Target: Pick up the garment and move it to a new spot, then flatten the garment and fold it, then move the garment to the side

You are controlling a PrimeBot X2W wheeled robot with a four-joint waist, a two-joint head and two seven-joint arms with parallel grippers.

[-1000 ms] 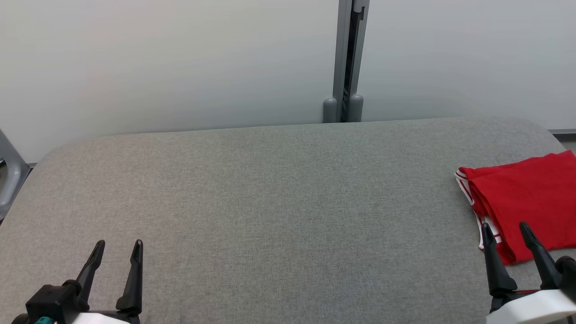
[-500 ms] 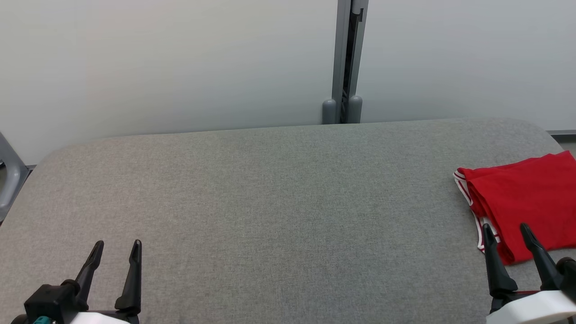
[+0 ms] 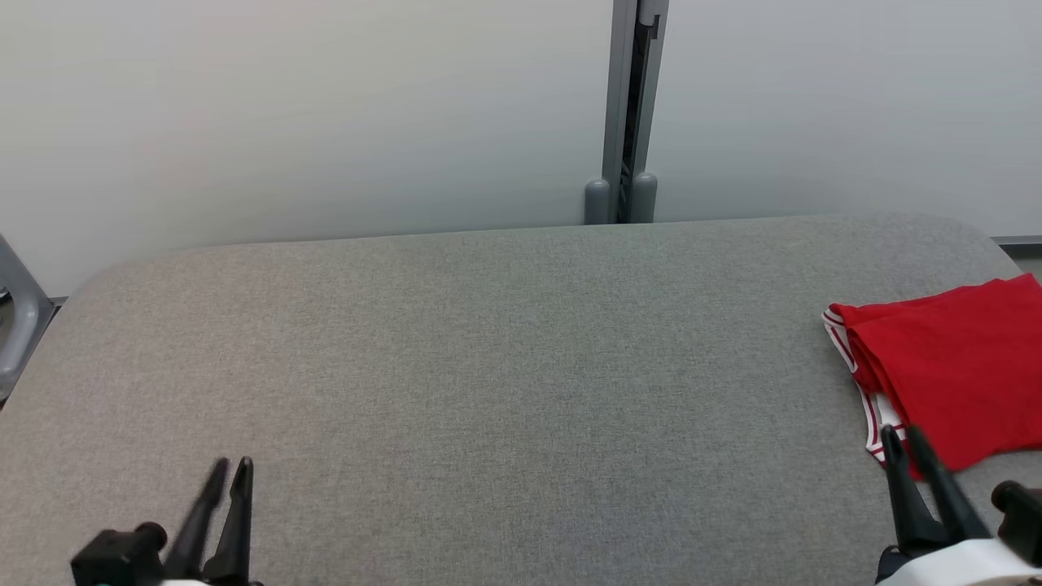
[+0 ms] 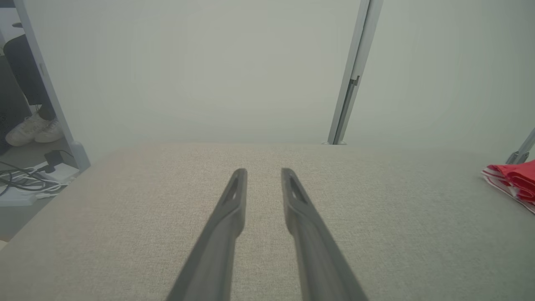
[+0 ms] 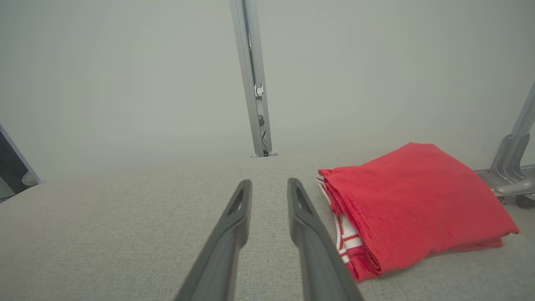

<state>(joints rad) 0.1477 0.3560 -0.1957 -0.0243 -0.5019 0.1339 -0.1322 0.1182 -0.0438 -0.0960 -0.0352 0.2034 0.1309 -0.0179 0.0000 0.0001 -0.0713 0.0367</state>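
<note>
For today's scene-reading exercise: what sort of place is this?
Probably a robot test lab: a padded grey table with one folded red garment, plain panels on a metal post, loose cables nearby.

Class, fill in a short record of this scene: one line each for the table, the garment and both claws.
table: grey cloth top
garment: red with white trim, folded, lying at the table's right side
left claw: open, empty, over the table's near left
right claw: open, empty, by the garment's near corner, not gripping it
</note>
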